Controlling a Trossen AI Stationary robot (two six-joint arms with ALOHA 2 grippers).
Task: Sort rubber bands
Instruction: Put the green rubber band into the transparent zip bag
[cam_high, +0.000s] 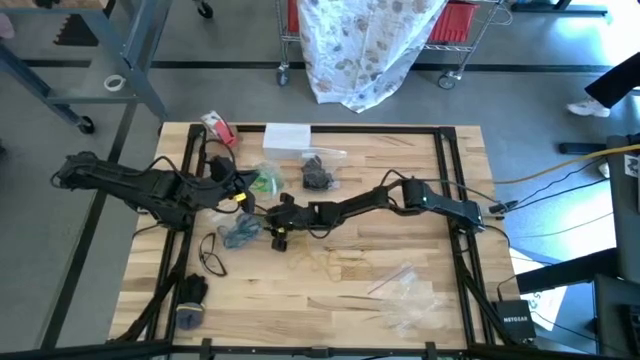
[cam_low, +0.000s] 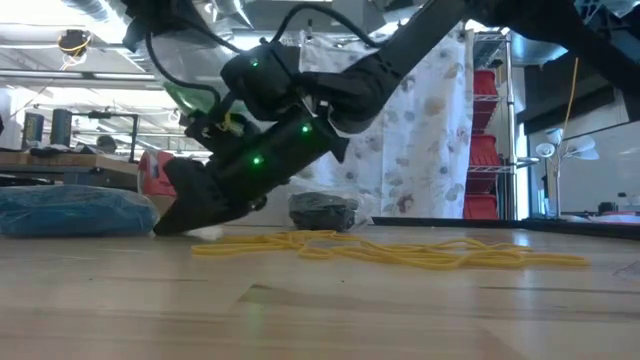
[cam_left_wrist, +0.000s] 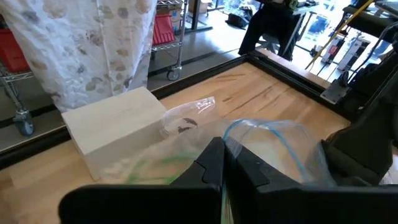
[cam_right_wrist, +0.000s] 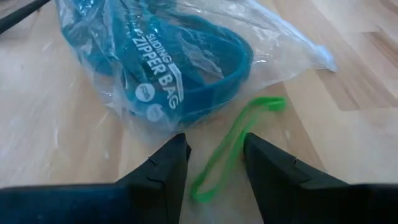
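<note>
The right tool (cam_right_wrist: 214, 165) is open around a thin, floppy green band (cam_right_wrist: 233, 149) at the picture's middle. Pinch one strand. The left tool (cam_left_wrist: 224, 171) is closed.

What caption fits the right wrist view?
Right gripper open, fingers either side of a green rubber band lying on the wooden table, beside a clear zipper bag of blue bands.

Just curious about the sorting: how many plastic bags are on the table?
4, maybe more hidden: black-band bag, blue-band bag mid-table; two empty bags at the near right.
</note>
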